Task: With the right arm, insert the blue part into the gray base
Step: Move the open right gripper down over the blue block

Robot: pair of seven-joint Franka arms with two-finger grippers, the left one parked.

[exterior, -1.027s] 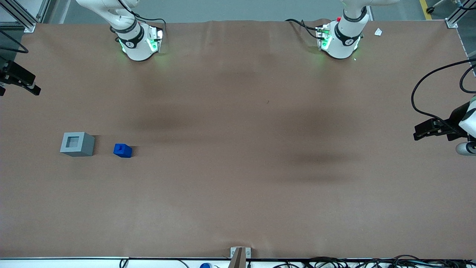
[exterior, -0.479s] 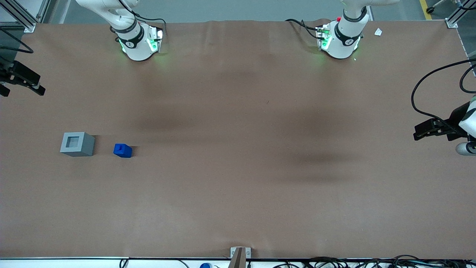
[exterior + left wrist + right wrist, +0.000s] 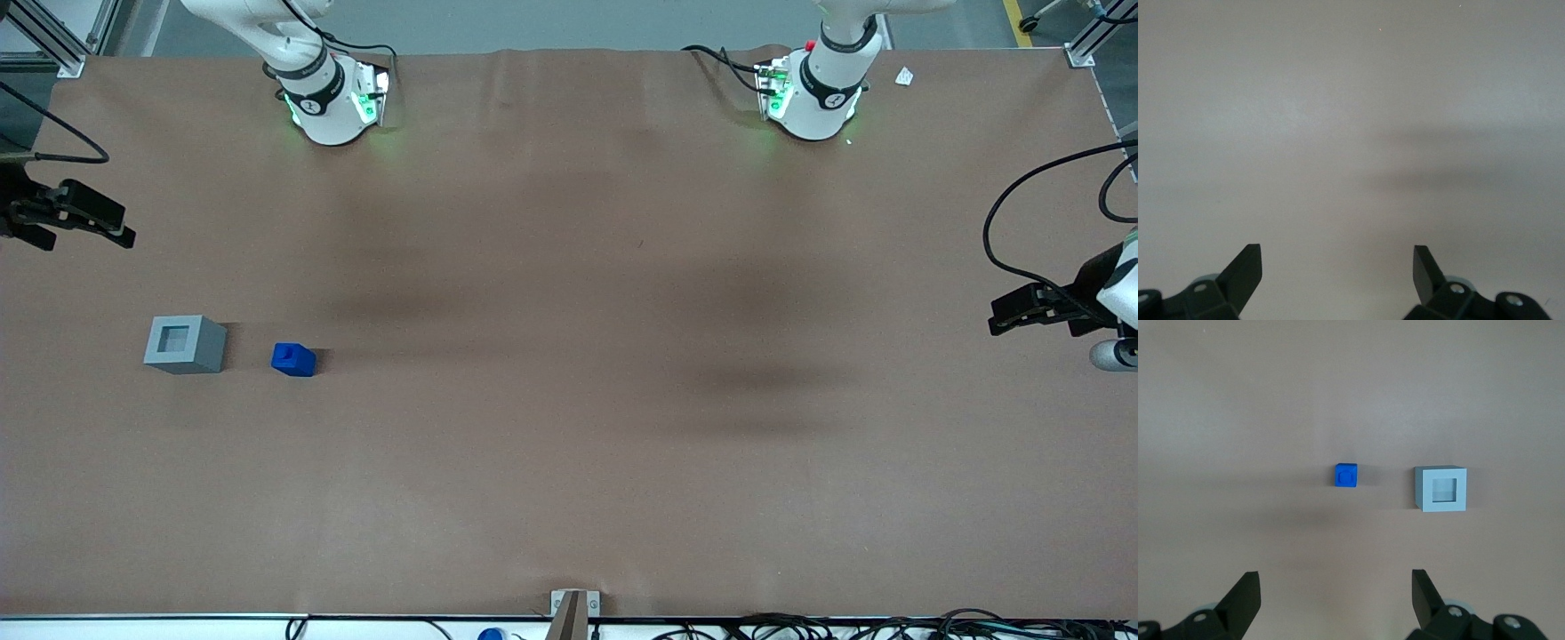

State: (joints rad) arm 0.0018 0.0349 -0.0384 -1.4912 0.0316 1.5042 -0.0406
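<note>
The blue part (image 3: 293,359) (image 3: 1346,475) lies on the brown table beside the gray base (image 3: 185,344) (image 3: 1441,488), a short gap between them. The base stands upright with its square recess facing up. My right gripper (image 3: 120,233) (image 3: 1335,587) hangs at the working arm's end of the table, farther from the front camera than both objects and well above the table. It is open with nothing between its fingers (image 3: 1245,593). In the right wrist view both objects sit ahead of the fingertips.
The brown table cover (image 3: 569,356) spreads wide around the two objects. Both arm bases (image 3: 333,98) stand at the table's back edge. A metal bracket (image 3: 573,609) and cables (image 3: 889,622) line the front edge.
My right gripper has moved farther in over the table and slightly nearer to the front camera, toward the objects. The blue part and gray base have not moved.
</note>
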